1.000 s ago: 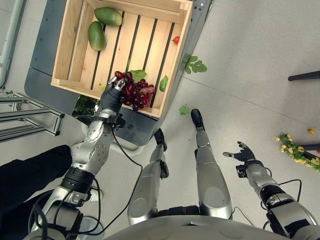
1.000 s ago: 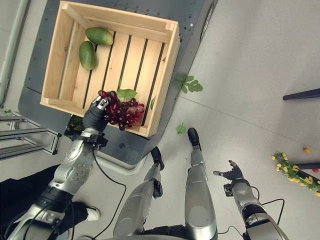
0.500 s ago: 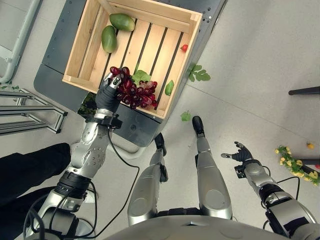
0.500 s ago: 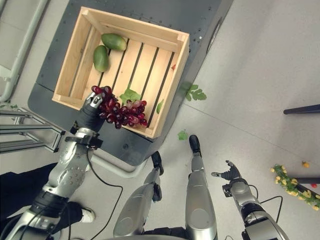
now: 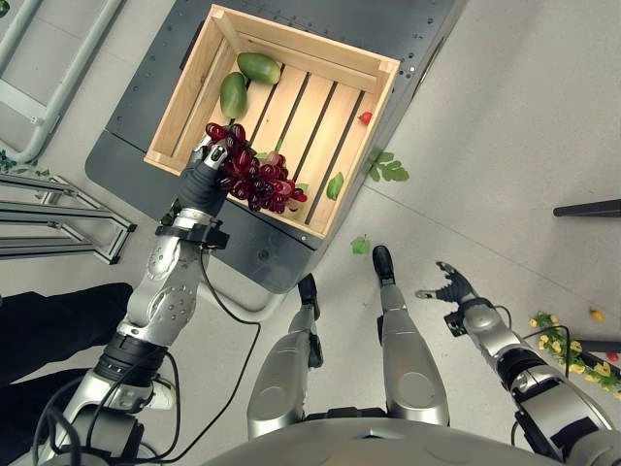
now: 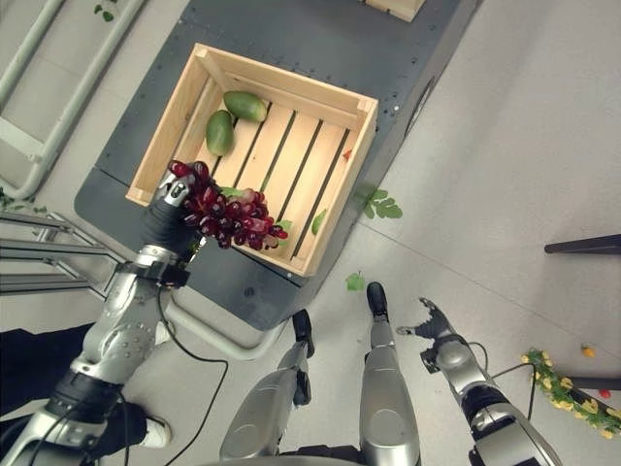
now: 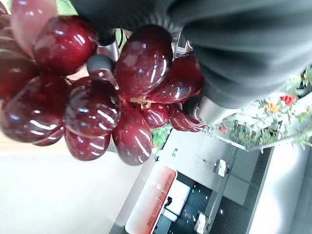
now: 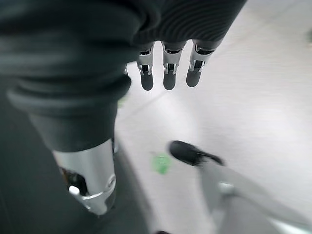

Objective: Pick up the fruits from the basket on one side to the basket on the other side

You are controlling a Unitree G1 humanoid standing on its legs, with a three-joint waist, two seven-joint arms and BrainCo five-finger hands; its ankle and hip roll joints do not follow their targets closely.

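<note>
My left hand (image 5: 206, 173) is shut on a bunch of dark red grapes (image 5: 260, 182) and holds it over the near edge of the wooden crate (image 5: 361, 180). Up close, the grapes (image 7: 92, 102) press against my left hand's fingers (image 7: 100, 63). Two green mangoes (image 5: 245, 82) lie in the crate's far left corner, and a small red fruit (image 5: 365, 117) sits by its right wall. The crate rests on a dark grey platform (image 5: 136, 97). My right hand (image 5: 448, 287) hangs open low on the right above the floor, its fingers (image 8: 167, 73) straight.
Green leaves (image 5: 386, 169) lie on the floor by the crate, another leaf (image 5: 360, 245) nearer me. A metal frame (image 5: 58, 218) stands at the left. Yellow flowers (image 5: 572, 335) lie at the far right. A person's dark-clothed leg (image 5: 49, 325) is at the lower left.
The camera has shifted, so the crate now sits further right and lower in view. My left hand still holds the grapes over the crate's near edge. The right hand lifted a little.
</note>
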